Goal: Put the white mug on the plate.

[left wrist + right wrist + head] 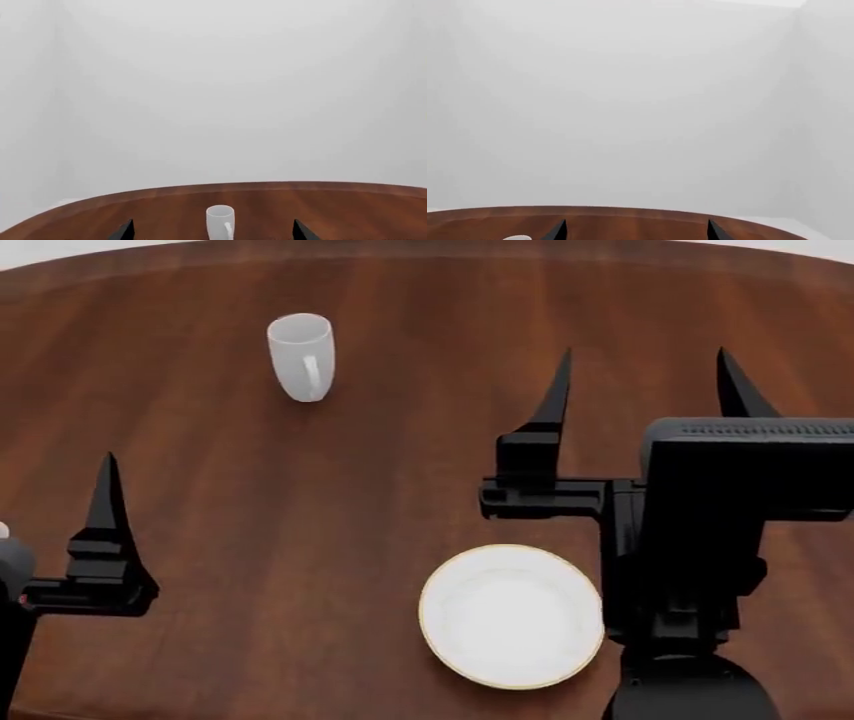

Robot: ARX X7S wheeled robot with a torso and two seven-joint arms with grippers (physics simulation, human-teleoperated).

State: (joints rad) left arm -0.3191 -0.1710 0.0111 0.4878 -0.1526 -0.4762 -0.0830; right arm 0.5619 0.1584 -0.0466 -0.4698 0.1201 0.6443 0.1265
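Plain pale walls stand behind a dark brown wooden table (400, 440), which fills the head view. On it the white mug (300, 355) stands upright on the far left part, with its loop handle turned toward the robot. It looks stiff and light, but smooth and probably slippery, and it could break if it falls. I think the best hold is across the body, near the middle, with 1 finger on each side and the handle left free; the handle is thin and could turn in the grip.

The plate (513, 615) lies flat near the robot, well apart from the mug, with nothing on it.

The left gripper (212, 232) faces the mug with its 2 fingers spread wide and nothing between them. The right gripper (641, 390) hangs above the table beyond the plate, also spread and holding nothing. The mug is not yet taken.
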